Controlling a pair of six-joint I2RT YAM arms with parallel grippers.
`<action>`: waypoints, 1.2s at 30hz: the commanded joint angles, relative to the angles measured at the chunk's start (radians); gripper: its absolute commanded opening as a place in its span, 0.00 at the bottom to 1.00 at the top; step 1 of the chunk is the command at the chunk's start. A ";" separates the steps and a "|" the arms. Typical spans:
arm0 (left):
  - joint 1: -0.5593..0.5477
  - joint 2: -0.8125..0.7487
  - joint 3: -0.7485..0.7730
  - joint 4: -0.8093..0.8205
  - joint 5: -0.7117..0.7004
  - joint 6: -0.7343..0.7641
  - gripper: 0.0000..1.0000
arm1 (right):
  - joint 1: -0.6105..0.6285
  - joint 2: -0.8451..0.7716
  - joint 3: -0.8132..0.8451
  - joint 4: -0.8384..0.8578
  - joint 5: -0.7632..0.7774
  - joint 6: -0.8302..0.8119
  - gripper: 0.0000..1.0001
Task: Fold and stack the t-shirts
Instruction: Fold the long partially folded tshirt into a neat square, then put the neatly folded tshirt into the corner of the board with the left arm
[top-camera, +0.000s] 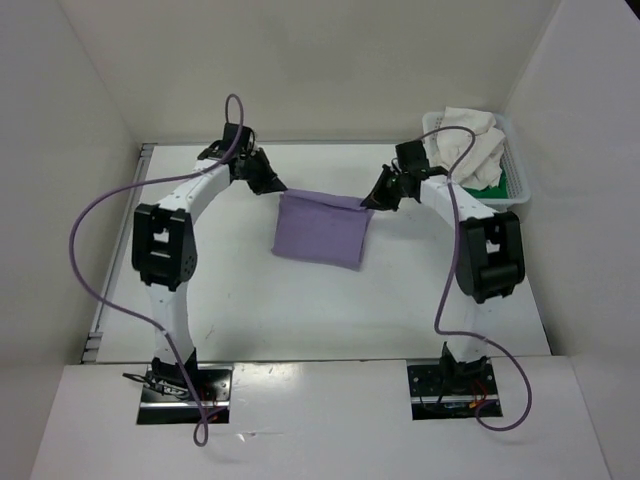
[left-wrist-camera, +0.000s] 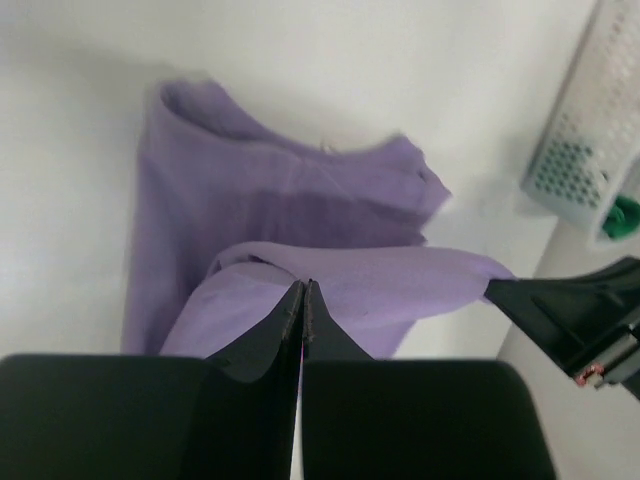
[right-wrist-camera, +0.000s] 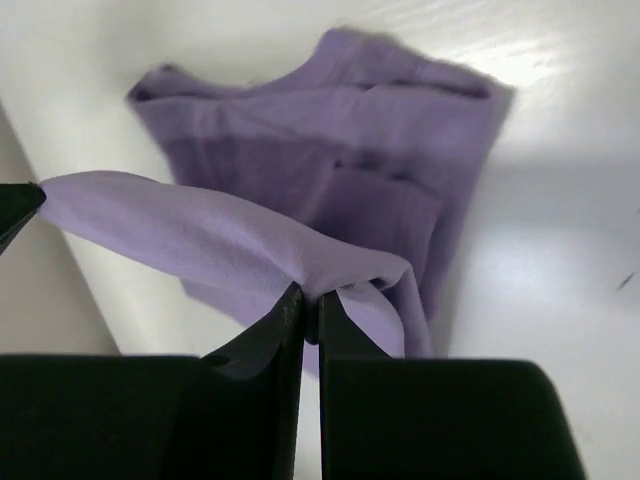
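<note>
Top external: lavender t-shirt (top-camera: 320, 232) at table (top-camera: 250, 310) centre, half folded. Left gripper (top-camera: 274, 187) and right gripper (top-camera: 369, 202) each pinch a far corner. Light, limp cloth, likely sags; grip corners, hold edge taut.

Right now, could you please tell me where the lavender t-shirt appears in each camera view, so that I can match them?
Top external: lavender t-shirt at the centre of the picture, between the two grippers.
Left wrist: fills the middle, its near edge pinched in the left gripper.
Right wrist: upper centre, its near edge pinched in the right gripper.
Shared landmark: the lifted edge stretched between both grippers.
</note>
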 joint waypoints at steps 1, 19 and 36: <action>0.010 0.133 0.111 0.027 -0.067 -0.036 0.00 | -0.030 0.108 0.101 -0.001 0.053 -0.064 0.00; 0.053 -0.003 -0.165 0.155 -0.066 0.066 0.75 | 0.077 -0.037 0.025 0.001 0.061 -0.100 0.00; -0.013 0.252 -0.143 0.283 0.240 0.148 0.13 | 0.122 -0.298 -0.268 0.099 -0.018 -0.032 0.43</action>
